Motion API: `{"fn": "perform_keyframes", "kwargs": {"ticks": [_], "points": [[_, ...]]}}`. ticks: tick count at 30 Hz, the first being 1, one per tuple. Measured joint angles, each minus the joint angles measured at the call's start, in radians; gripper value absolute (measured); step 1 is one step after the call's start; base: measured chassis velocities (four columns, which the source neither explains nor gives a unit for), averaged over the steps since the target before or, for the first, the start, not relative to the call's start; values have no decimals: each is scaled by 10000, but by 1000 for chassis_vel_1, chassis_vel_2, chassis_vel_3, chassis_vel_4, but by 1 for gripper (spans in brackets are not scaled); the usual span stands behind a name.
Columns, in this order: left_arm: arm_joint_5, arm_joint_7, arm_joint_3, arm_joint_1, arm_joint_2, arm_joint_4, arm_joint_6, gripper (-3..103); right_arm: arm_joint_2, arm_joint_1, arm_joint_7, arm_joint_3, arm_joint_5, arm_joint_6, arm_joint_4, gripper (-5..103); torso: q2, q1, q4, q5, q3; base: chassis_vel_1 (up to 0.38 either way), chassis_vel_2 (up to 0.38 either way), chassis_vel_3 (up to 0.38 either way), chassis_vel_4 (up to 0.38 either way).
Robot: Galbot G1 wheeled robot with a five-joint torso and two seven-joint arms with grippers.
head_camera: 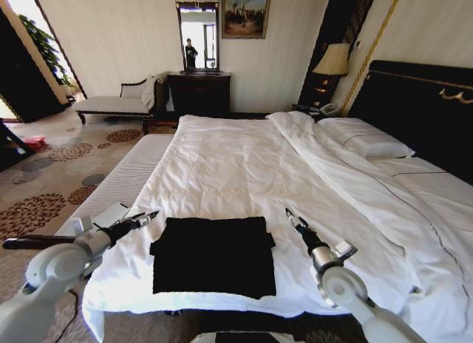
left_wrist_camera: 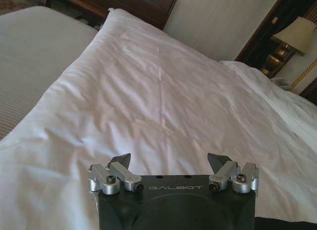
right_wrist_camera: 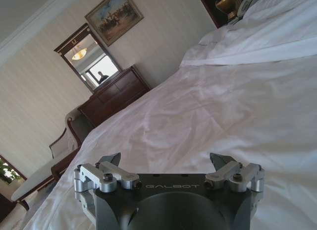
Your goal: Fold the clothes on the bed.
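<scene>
The clothes [head_camera: 214,264], a black T-shirt folded into a rough rectangle, lie on the white duvet near the foot edge of the bed [head_camera: 236,165]. My left gripper [head_camera: 148,218] hovers just left of the shirt's upper left corner, open, nothing between its fingers [left_wrist_camera: 119,161]. My right gripper [head_camera: 290,216] hangs just right of the shirt's upper right corner, also open and empty. In the right wrist view the right gripper [right_wrist_camera: 165,159] points up the duvet toward the far wall. A dark sliver of the shirt [left_wrist_camera: 287,224] shows beside the left gripper's body.
A striped bench [head_camera: 118,184] runs along the bed's left side. Pillows [head_camera: 366,140] and a dark headboard [head_camera: 425,99] lie at the right. A chaise [head_camera: 118,103], dresser [head_camera: 199,92] with mirror and a lamp [head_camera: 332,60] stand by the far wall. Patterned carpet is at left.
</scene>
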Motion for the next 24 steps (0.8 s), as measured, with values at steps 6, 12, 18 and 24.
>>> {"fn": "perform_keyframes", "kwargs": {"ticks": [6,12,18,24], "points": [[67,639,797,-995,-383,1490,479,100,104,831,108,-707,-13,-73,-730,100,0,0,-9,-4,0,0,0,0,0],[397,1348,1266,-1475,-420,2611,482,100,302,1342,109,-1157,-84,-80,-1365,100,0,0,-5,-1,0,0,0,0,0],[670,1435,1937,-1792,-857,3038,478,100,471,1760,151,-1507,-147,-88,-1708,100,0,-2,-6,-2,-2,0,0,0,0],[1088,1496,2347,-1970,-1200,3360,468,100,524,1943,177,-1571,-151,-90,-1895,100,0,-2,-4,-3,-2,0,0,0,0]]}}
